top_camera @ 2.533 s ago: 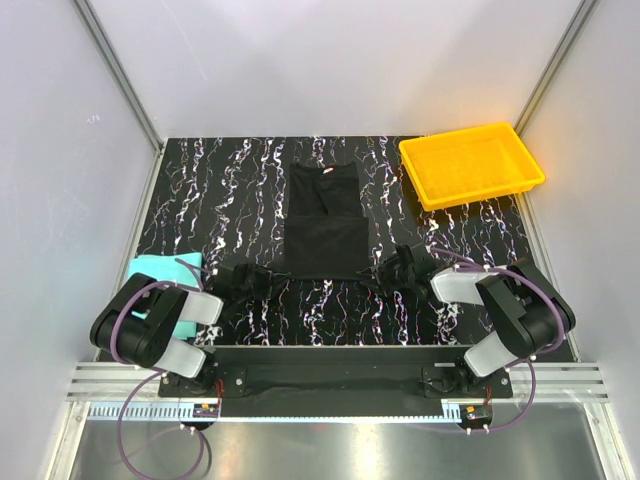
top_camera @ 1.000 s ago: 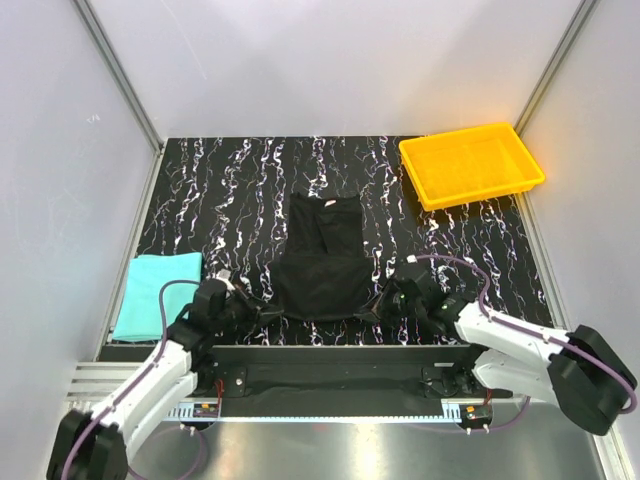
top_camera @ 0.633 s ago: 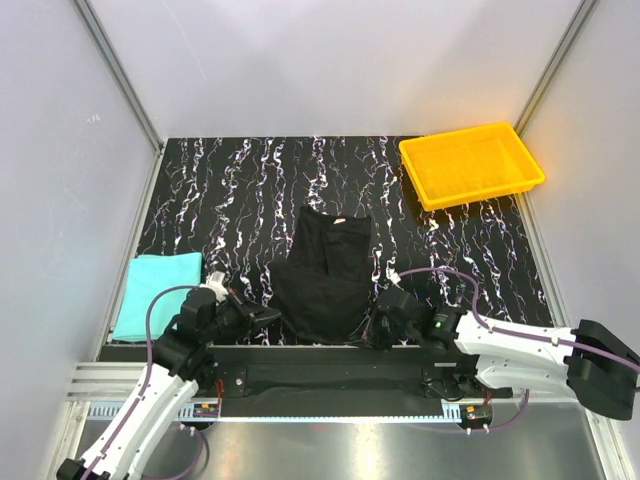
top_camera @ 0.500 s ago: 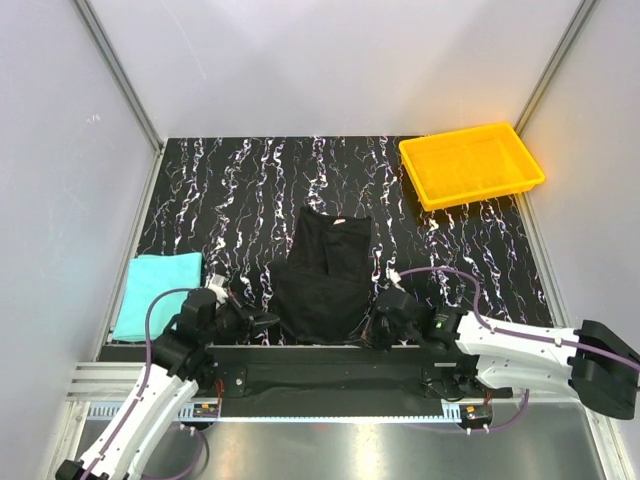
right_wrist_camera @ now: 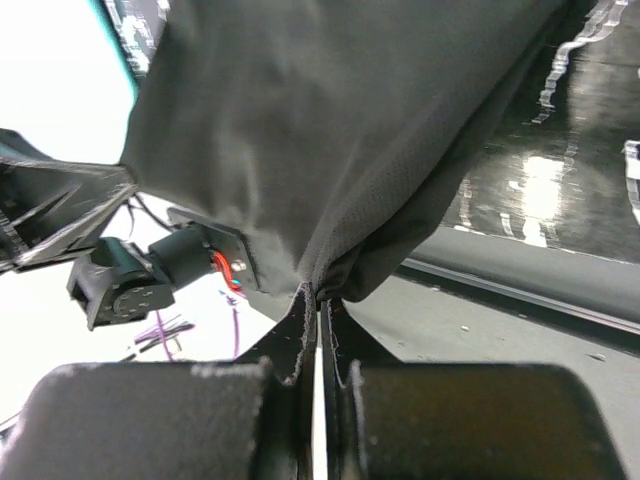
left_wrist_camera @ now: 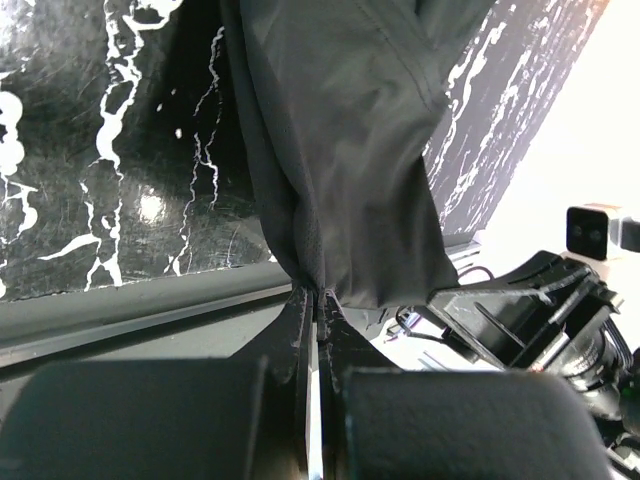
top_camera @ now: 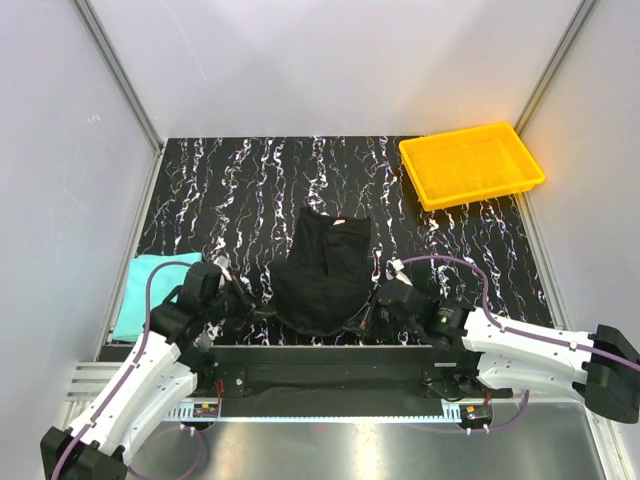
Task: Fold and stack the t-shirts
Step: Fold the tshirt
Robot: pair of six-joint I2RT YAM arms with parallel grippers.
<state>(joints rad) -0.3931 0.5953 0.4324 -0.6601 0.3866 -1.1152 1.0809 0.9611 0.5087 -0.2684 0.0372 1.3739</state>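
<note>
Overhead and right wrist view: teal shirt [top_camera: 137,303]; wrist views: black shirt [left_wrist_camera: 340,150] pinched

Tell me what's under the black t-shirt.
Under the black t-shirt only the marbled table shows, where the left gripper and right gripper lift its near hem. Beneath the flat part is covered.

no legible text, pale neck label [top_camera: 341,221] on black t-shirt [top_camera: 322,275] too small to read
</note>
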